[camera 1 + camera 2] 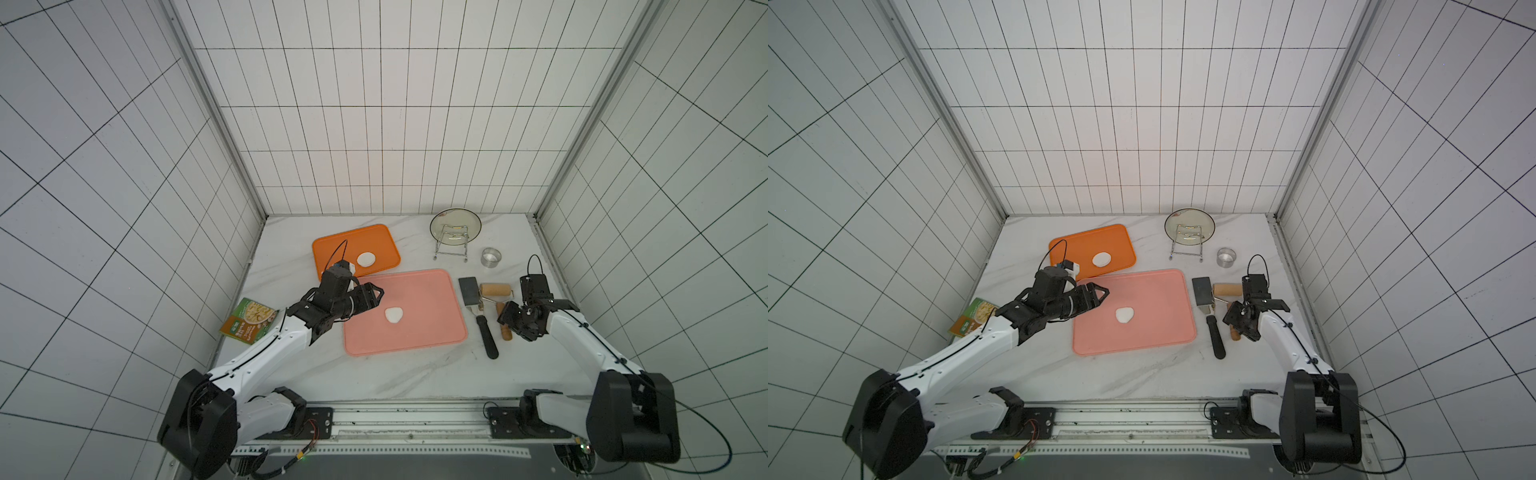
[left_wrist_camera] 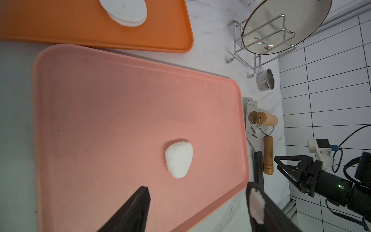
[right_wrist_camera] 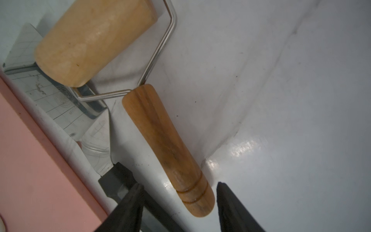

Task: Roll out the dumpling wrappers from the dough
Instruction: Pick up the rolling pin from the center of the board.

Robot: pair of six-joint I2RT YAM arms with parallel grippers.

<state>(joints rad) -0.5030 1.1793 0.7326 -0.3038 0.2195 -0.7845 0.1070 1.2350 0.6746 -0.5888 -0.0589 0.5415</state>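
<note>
**Dough alone on the pink tray; right jaws straddle the roller handle**

Your dough (image 1: 394,315) sits as a small, rounded white lump on the pink tray (image 1: 432,332), a little toward its near side and touching nothing else. The left wrist view shows it with one blunt end and one narrower end (image 2: 178,159). The dumpling wrappers (image 1: 366,259) lie as a short stack of round white discs on the orange tray (image 1: 332,249), which sits behind the pink one and just beside its far left corner.

Your left arm (image 1: 266,353) reaches over the pink tray's left edge. The left jaws stand wide and hold nothing, pointed toward the dough but apart from it. One fingertip (image 2: 256,202) shows a pale patch.

Your right arm (image 1: 582,336) is over the right side of the tabletop (image 1: 395,378). The right jaws are parted, one on either side of the butt end of the wooden roller (image 3: 166,148). A gap shows on both sides, so they are not gripping it. The roller lies flat, just beside the black-handled spatula (image 1: 487,336), between the pink tray and the right wall.

Farther back, a steel ring (image 1: 491,257) stands near a plate (image 1: 455,220) propped upright in a wire rack (image 1: 451,249). A printed packet (image 1: 248,321) lies at the left edge.
</note>
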